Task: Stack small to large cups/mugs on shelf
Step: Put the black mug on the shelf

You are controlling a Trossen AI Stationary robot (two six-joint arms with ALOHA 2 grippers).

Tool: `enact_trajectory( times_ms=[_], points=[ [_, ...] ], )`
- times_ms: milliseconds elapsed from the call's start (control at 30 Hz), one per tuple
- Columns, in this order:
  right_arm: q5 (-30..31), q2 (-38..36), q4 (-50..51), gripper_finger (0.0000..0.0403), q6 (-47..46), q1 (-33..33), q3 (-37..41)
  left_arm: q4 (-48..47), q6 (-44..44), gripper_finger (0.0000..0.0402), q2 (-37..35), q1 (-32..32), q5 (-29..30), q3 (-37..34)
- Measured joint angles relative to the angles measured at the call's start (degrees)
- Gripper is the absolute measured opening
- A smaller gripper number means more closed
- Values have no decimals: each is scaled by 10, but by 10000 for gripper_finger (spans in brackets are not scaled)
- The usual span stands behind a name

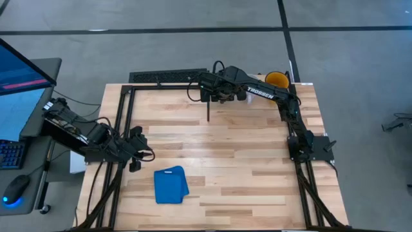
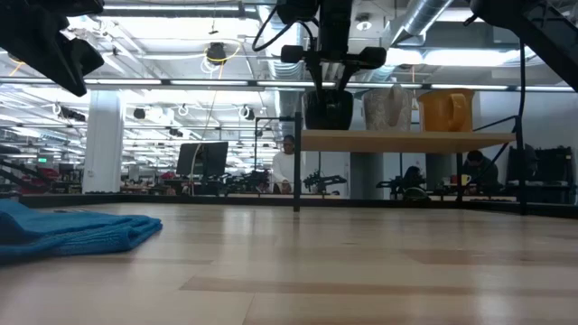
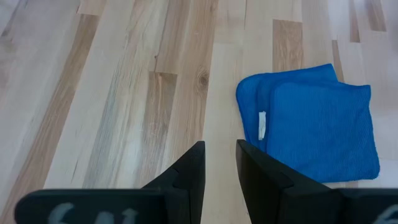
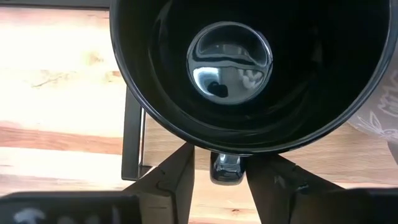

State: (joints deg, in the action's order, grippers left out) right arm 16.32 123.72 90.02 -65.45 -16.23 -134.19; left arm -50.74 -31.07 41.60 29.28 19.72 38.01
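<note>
The black mug (image 2: 328,110) stands on the left end of the shelf (image 2: 406,141), with the pale grey-white mug (image 2: 388,108) and the yellow mug (image 2: 445,110) to its right. My right gripper (image 4: 221,152) hangs over the black mug (image 4: 249,62), pointing down and open. Its fingers stand on either side of the mug's handle (image 4: 225,169), and I see no plain touch. In the high view, the right arm (image 1: 257,90) hides the black mug, and the yellow mug (image 1: 278,78) and parts of the pale mug show. My left gripper (image 3: 220,146) is slightly open and empty at the table's left side.
A folded blue cloth (image 1: 170,185) lies on the tabletop near the front left, just ahead of my left gripper (image 1: 136,158). The shelf's black frame leg (image 4: 130,143) stands beside the black mug. Bare wood lies between the cloth and the shelf.
</note>
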Motion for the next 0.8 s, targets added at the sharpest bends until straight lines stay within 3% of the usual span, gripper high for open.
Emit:
enact_trajectory(
  times_ms=[800],
  points=[
    [-16,0,0,153,18,0,0,0,-2,82,0,0,-1,0]
  ],
)
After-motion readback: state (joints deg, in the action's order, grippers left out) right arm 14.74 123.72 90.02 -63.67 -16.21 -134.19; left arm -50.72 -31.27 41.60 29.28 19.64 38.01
